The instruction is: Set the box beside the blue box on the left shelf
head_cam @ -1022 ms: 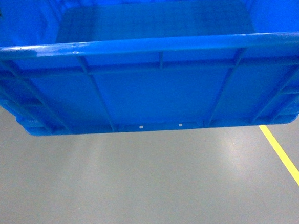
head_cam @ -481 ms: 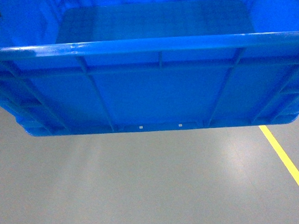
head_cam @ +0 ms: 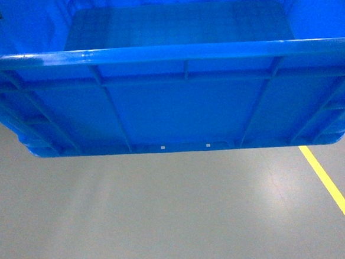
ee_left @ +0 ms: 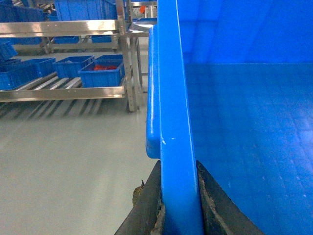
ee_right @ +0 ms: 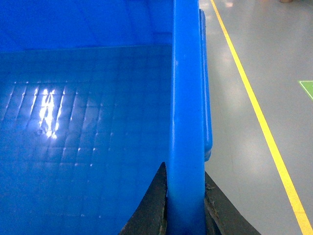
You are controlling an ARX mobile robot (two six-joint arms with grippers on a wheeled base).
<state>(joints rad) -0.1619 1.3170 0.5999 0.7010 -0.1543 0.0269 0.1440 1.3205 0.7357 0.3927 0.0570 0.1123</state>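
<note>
The box (head_cam: 177,105), a large bright-blue ribbed crate, hangs above the grey floor and fills the top of the head view. My left gripper (ee_left: 178,167) is shut on the box's left rim (ee_left: 171,88), one finger outside and one inside. My right gripper (ee_right: 185,172) is shut on the right rim (ee_right: 187,88) in the same way. The left shelf (ee_left: 58,84), a roller rack with metal rails, stands far off at the upper left of the left wrist view. Several smaller blue boxes (ee_left: 101,73) sit on it. Neither gripper shows in the head view.
A yellow floor line (head_cam: 337,195) runs along the right side, also seen as the yellow line (ee_right: 254,98) beside the box. A green floor mark (ee_right: 307,89) lies beyond it. The rack's upright post (ee_left: 128,63) and upper tier (ee_left: 58,28) with more blue crates stand ahead left.
The box's lower edge sits very slightly lower in the head view. Nothing else has visibly changed.
</note>
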